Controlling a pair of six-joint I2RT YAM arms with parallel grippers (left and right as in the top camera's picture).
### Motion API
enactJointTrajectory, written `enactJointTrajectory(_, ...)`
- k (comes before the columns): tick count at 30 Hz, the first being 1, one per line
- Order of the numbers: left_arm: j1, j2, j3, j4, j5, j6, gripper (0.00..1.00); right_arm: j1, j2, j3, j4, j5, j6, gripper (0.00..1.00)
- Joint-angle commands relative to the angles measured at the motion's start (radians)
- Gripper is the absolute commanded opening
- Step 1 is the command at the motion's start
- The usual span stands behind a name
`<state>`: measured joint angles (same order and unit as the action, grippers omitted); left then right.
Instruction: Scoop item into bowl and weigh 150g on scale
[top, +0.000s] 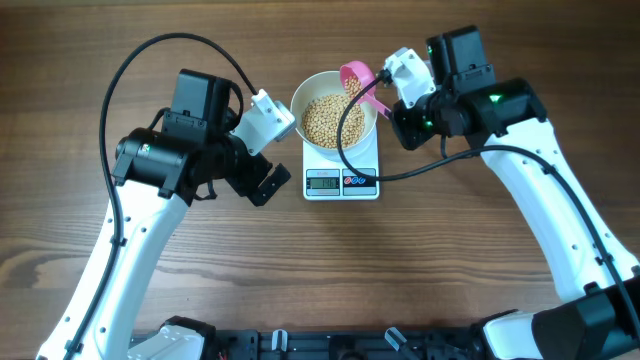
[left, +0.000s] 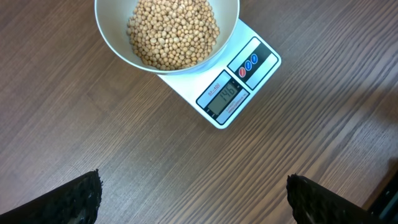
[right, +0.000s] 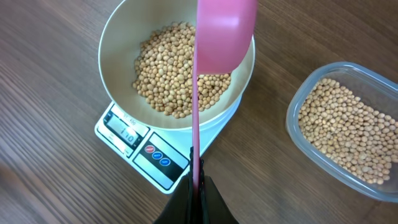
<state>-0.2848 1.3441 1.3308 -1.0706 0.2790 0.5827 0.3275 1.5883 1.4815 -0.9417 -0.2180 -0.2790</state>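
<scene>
The right gripper (right: 198, 198) is pressed shut on the thin handle end of the pink scoop (right: 225, 31), whose cup hangs over the bowl (right: 118, 43). The left gripper (left: 193, 199) is spread wide and empty, near the scale (left: 186, 87). The bowl sits on the scale, midway along the tabletop's (top: 80, 250) far edge.

The beans (right: 174, 68) are hard, round and prone to roll, so they are best moved with the scoop alone. They should be tipped slowly.

Only the right wrist view shows the tub (right: 293, 121). The left wrist view reads the display (left: 224, 96) best.

Beans (right: 174, 74) tan-yellow; bowl (right: 118, 50) white; scale (right: 140, 146) white, grey display; scoop (right: 224, 31) pink, ahead of right hand (right: 198, 186); desk (right: 50, 74) brown woodgrain.
</scene>
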Motion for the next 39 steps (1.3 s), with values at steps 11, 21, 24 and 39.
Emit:
enactJointTrajectory(11,0.002,-0.013,-0.002,0.0,0.008,0.016,1.0,0.023,-0.008,0.003,0.003,0.064,-0.035,0.04)
enactJointTrajectory(21,0.002,-0.013,-0.002,0.0,0.008,0.016,1.0,0.023,-0.008,0.003,0.002,0.034,-0.005,0.04)
enactJointTrajectory(24,0.002,-0.013,-0.002,0.0,0.008,0.016,1.0,0.023,-0.008,0.003,0.008,-0.012,0.021,0.04)
enactJointTrajectory(39,0.002,-0.013,-0.002,0.0,0.008,0.015,1.0,0.023,-0.008,0.003,0.007,-0.012,0.047,0.04)
